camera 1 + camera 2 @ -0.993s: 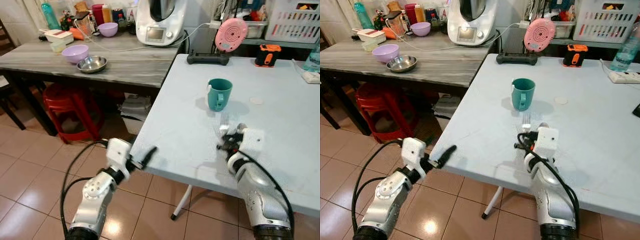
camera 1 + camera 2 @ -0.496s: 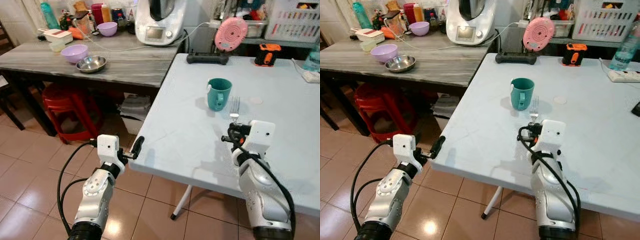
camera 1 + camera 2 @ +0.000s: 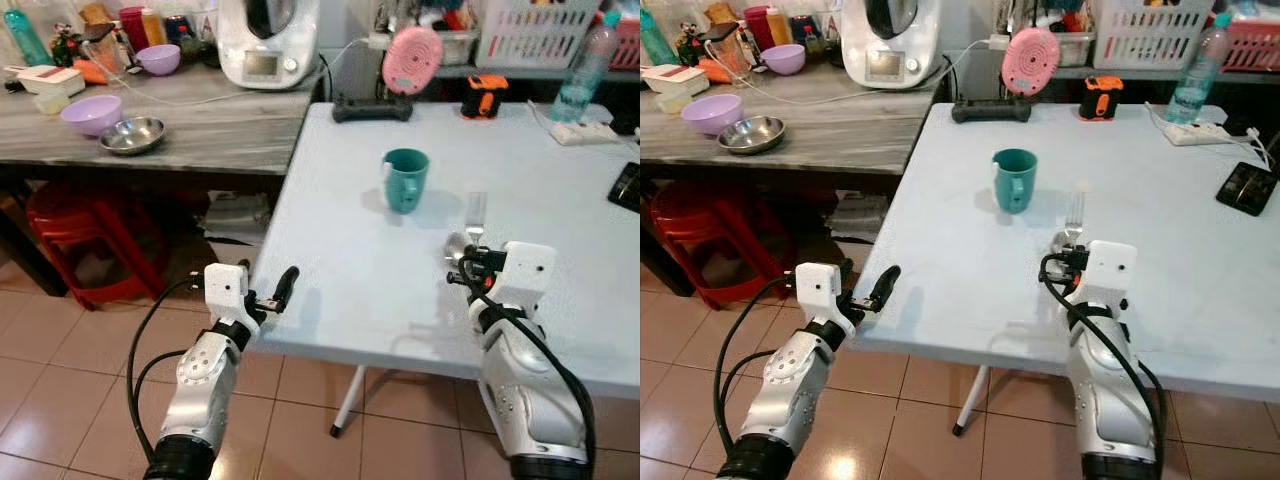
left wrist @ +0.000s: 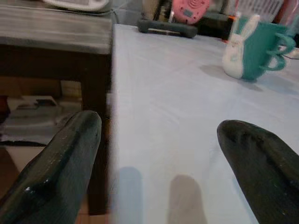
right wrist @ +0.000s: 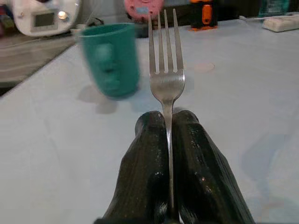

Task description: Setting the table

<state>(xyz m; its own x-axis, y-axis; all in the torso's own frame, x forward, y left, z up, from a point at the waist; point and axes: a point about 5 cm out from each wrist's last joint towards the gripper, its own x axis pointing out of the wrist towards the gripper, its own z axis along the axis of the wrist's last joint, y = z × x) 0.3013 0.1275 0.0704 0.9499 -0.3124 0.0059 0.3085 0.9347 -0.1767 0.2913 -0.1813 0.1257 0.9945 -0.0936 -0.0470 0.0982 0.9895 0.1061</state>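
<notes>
- The right gripper [image 5: 167,128] is pinched tight on the handle of a metal fork [image 5: 165,65], whose tines point forward, away from the wrist, over the pale blue table [image 3: 350,260].
- Ahead of that gripper and off to its left stands a teal mug [image 3: 405,179], upright on the table and well apart from the fork tips; a pale raised figure sits on the mug's side, and no lettering on it can be read.
- The left gripper [image 4: 159,154] hangs at the near left edge of the table with its two black fingers [image 4: 60,163] spread wide and nothing between them; one finger is over the tabletop, the other past the edge.
- Far beyond the mug from the right gripper, at the table's back edge, are a round pink device [image 3: 410,58], a black bar-shaped object [image 3: 371,108] and an orange and black item [image 3: 482,96]; any writing on them is too small to read.
- Further to the right gripper's right lie a clear water bottle [image 3: 582,62], a white power strip [image 3: 585,132] and a black phone [image 3: 1242,186].
- To the left gripper's left is a grey side table [image 3: 200,130] with a steel bowl [image 3: 130,134], a purple bowl [image 3: 90,113] and a white kitchen machine [image 3: 265,45], its display unreadable.
</notes>
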